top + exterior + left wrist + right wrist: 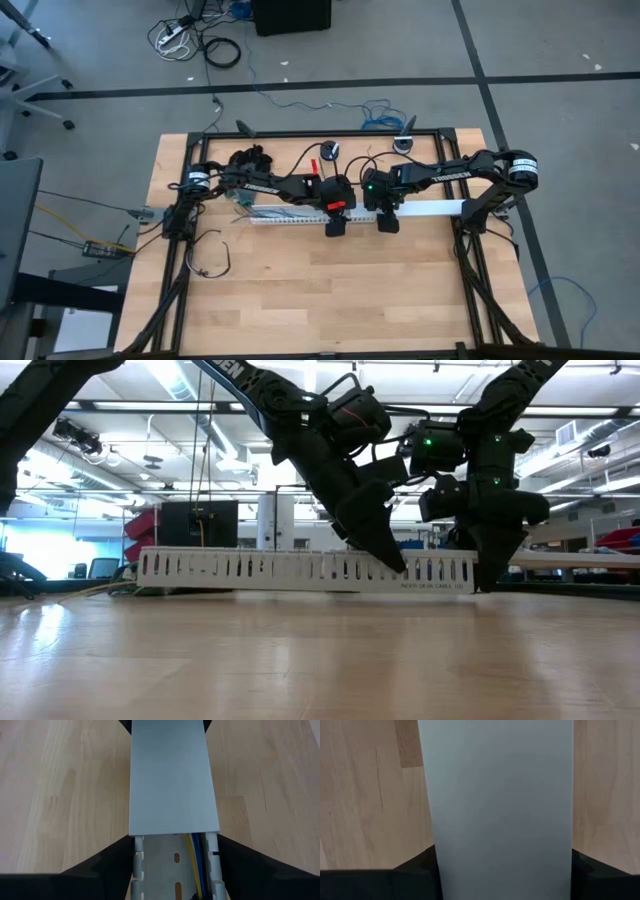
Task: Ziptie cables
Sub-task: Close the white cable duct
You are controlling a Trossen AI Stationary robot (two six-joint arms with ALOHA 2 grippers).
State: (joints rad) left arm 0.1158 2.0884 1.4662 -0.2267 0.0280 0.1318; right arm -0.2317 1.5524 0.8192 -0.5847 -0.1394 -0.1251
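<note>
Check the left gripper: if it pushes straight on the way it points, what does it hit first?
Likely the duct cover: the left gripper straddles the white slotted duct, fingers either side, pointing down at it. Below is the table. Depth unclear.
</note>
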